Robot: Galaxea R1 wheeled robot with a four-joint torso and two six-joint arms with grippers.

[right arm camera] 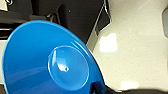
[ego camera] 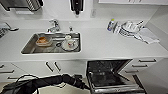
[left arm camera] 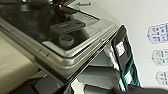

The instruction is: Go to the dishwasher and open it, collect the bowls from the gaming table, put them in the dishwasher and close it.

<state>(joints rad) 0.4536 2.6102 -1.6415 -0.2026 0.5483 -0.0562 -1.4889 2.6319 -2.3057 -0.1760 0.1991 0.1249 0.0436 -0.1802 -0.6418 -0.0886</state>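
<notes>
The dishwasher (ego camera: 110, 72) stands open under the white counter, its dark interior with racks showing and its door (ego camera: 117, 88) let down toward me. My left arm, in a black sleeve, reaches in low, and my left gripper (ego camera: 85, 87) sits at the door's left edge. The left wrist view looks closely along the steel inner edge of the dishwasher door (left arm camera: 62, 57), with its round dispenser knob (left arm camera: 66, 40). A blue bowl (right arm camera: 50, 60) looms large in the right wrist view, with my right gripper (right arm camera: 100, 88) shut on its rim. The gaming table is out of view.
A steel sink (ego camera: 27, 47) holds an orange container (ego camera: 43, 40) and a cup on a plate (ego camera: 71, 43). A tap (ego camera: 54, 25), a soap bottle (ego camera: 110, 25), a dish rack (ego camera: 130, 27) and a cloth (ego camera: 147, 36) are on the counter. White cabinet doors (ego camera: 50, 67) and drawers flank the dishwasher.
</notes>
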